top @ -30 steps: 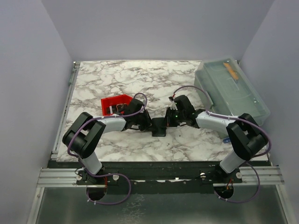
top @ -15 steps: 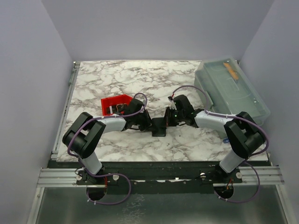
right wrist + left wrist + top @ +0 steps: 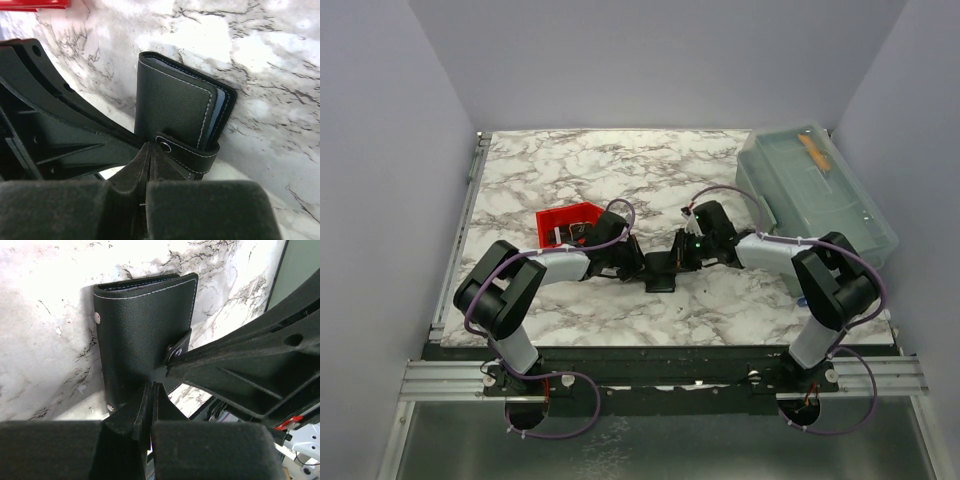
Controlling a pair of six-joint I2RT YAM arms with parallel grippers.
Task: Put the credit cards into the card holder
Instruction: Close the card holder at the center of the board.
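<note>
Only the right arm [image 3: 775, 250] has shifted slightly: left claw [image 3: 151, 385] and right claw [image 3: 150, 146], both closed, stay pressed against the folded card holder [image 3: 140, 330], so loading looks finished.

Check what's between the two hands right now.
Only the card holder. It lies on the table between the left hand and the right hand. The top view shows this, and both wrist views show the fingertips meeting it.
</note>
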